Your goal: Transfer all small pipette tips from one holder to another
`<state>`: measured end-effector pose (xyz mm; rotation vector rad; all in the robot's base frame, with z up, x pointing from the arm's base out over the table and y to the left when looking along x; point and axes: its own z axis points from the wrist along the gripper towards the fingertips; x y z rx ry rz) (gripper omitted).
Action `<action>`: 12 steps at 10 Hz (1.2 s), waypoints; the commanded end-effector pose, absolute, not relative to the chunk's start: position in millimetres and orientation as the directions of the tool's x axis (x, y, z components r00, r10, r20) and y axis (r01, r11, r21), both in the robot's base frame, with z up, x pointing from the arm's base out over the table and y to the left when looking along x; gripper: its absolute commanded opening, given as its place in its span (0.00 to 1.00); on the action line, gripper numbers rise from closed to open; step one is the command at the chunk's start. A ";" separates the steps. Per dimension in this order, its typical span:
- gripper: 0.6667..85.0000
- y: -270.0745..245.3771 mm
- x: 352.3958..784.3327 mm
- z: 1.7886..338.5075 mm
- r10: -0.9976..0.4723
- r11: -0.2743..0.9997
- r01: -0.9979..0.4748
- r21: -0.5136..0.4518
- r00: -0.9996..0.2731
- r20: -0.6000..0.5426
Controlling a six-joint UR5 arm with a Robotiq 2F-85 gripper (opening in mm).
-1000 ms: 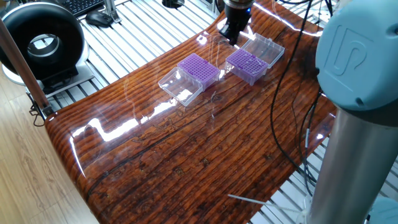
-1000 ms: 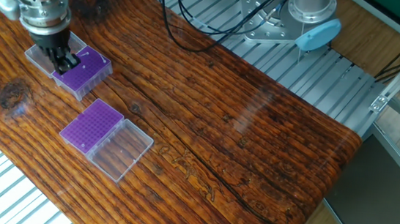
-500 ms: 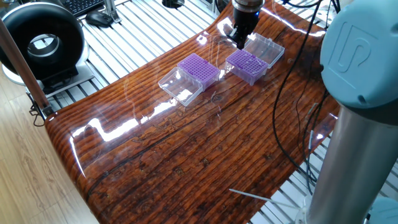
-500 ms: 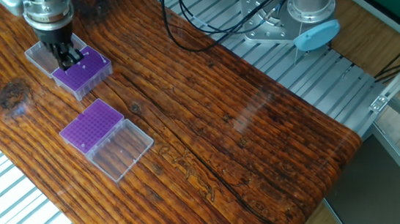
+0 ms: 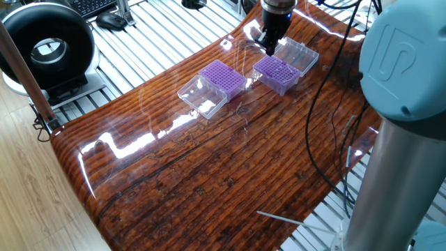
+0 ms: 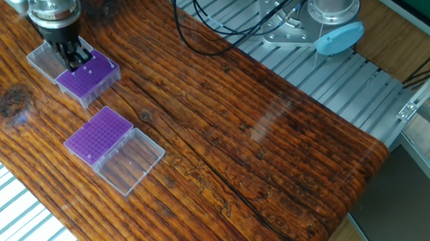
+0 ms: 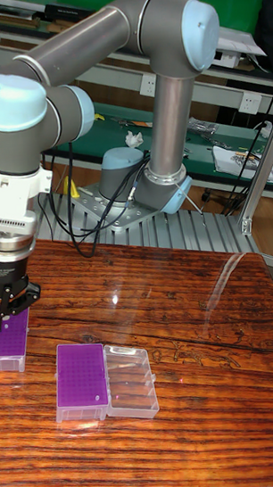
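The arm reaches over the far end of the glossy wooden table [image 6: 276,142], and its gripper [image 6: 73,59] points straight down over one of two purple boxes. This box [image 6: 89,77] has its clear lid [image 6: 42,62] folded open flat beside it. The dark fingers [image 5: 268,43] are drawn in narrow, close together, with their ends just above or at the box's top near the edge next to the lid; I cannot tell whether they touch it or pinch anything, the ends being too small and dark to read. In the tall fixed view the gripper [image 7: 2,315] hangs low over the same box [image 7: 7,338] at the left edge of the picture.

The small holes for the tips are visible as a fine dotted grid [image 5: 277,68] across the purple top of that box, and a similar grid [image 6: 101,133] covers the second box [image 5: 223,75]. That second box sits near the first but apart from it, with its own clear lid [image 6: 128,162] lying open against it. Single pale tips can be made out in both: a few in the box under the gripper, one at a corner of the second.

Black cables [image 6: 200,32] trail across the table's corner toward the arm's base [image 6: 331,25], which is bolted to the ribbed metal bench [image 6: 346,78] behind the table
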<state>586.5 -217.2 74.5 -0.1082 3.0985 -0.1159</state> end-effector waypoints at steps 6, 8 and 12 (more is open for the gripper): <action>0.00 -215.8 582.0 74.8 -0.059 0.997 -0.056 -0.057 -0.998 -0.039; 0.00 -212.9 582.4 73.9 -0.054 0.997 -0.052 -0.052 -0.998 -0.039; 0.00 -209.0 583.8 71.4 -0.049 0.998 -0.047 -0.049 -0.998 -0.041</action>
